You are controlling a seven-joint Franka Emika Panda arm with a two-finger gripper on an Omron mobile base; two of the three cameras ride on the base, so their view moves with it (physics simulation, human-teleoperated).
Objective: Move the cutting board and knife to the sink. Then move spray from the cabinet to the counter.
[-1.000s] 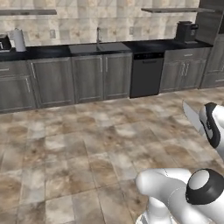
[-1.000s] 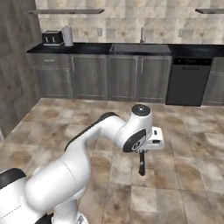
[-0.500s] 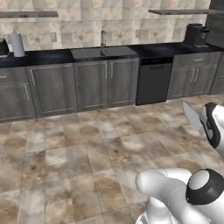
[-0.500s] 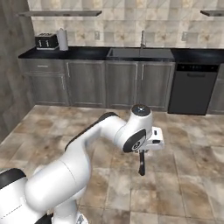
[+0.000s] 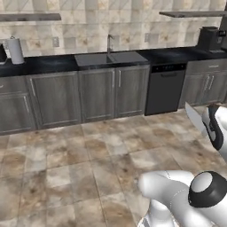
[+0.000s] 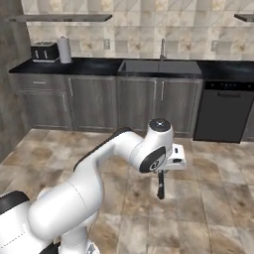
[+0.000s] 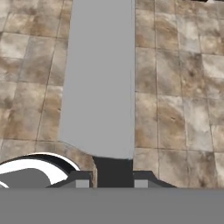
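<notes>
Sink [image 5: 111, 58] sits in counter [image 5: 44, 65], probably left of dishwasher [image 5: 165, 88].

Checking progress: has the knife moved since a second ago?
Yes: clamped in the gripper, the knife has ridden with the base closer to the sink.

Both base views: from behind arm, facing same far counter [image 5: 53, 65] and sink [image 6: 159, 66] across tiled floor [image 5: 66, 155]. Hand view: close, looking down at floor.
</notes>
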